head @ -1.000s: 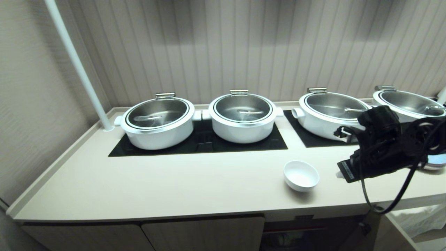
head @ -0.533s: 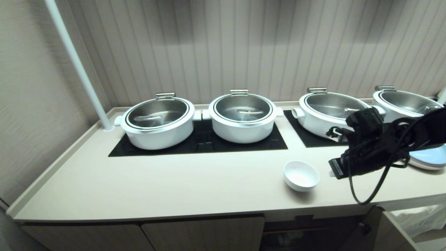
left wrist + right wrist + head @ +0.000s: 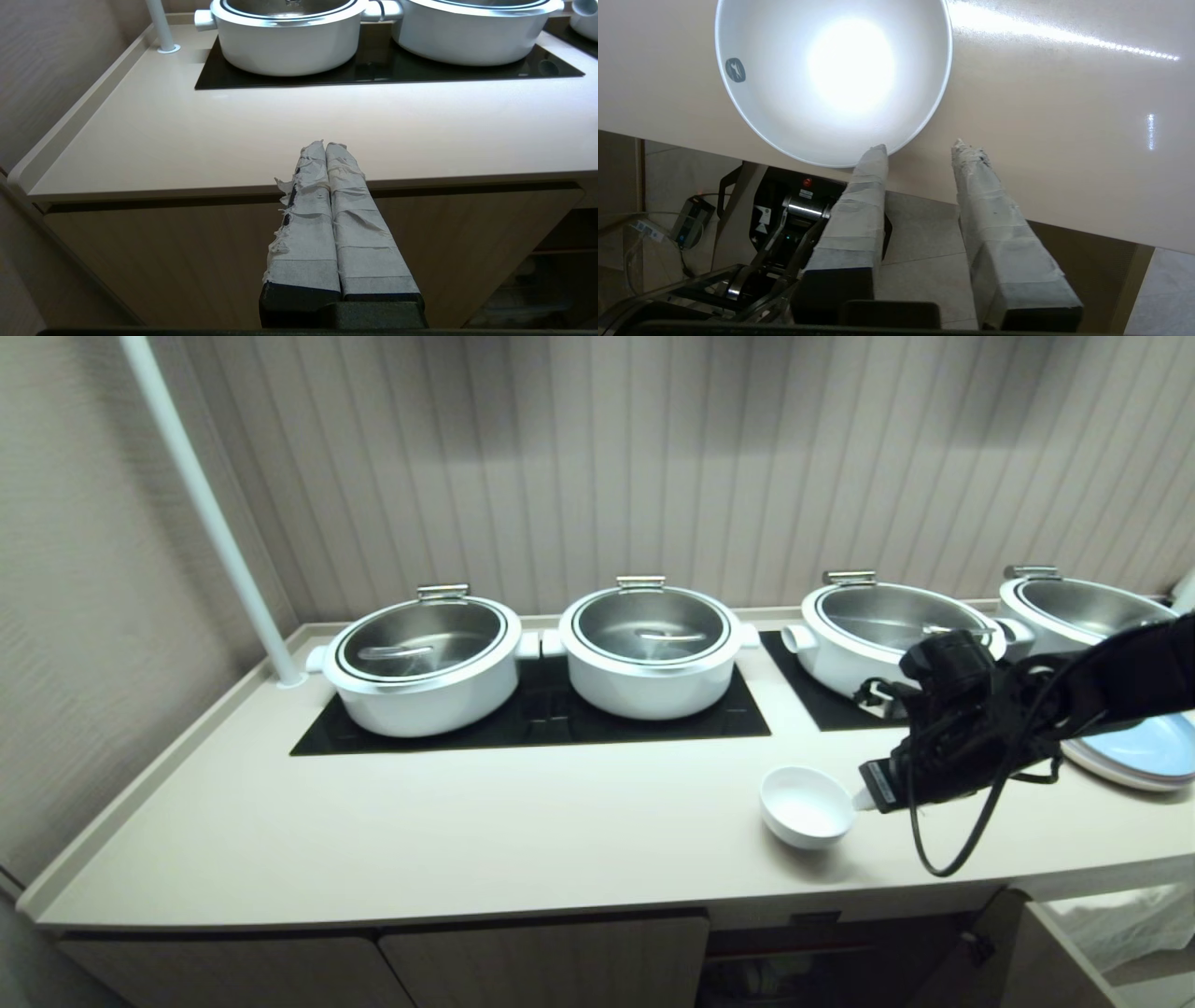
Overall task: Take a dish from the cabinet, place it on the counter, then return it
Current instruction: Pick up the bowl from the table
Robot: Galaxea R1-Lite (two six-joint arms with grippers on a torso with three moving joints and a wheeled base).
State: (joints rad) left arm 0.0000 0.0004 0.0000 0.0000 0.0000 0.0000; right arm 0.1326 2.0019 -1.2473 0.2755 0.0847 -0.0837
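**Right hand at bowl rim, tabletop**

Just ahead of the right hand, the dish is sitting upright on the tabletop, near its front edge. Fingers of this hand are standing partly apart, a moderate gap between them, holding nothing. One taped fingertip is lying at the bowl's rim, seemingly touching it from outside; the other finger is hanging over bare tabletop beside the bowl, clear of it. In the head view the right hand is reaching in from the right, its tip meeting the dish at the side nearest it.

Behind the hand, four white lidded pots are standing in a row on black glass panels. A blue plate is lying beyond the arm, on its far side from the bowl.

Left hand is hanging level before the tabletop's front edge, above the cabinet door, its taped fingers pressed together, holding nothing.
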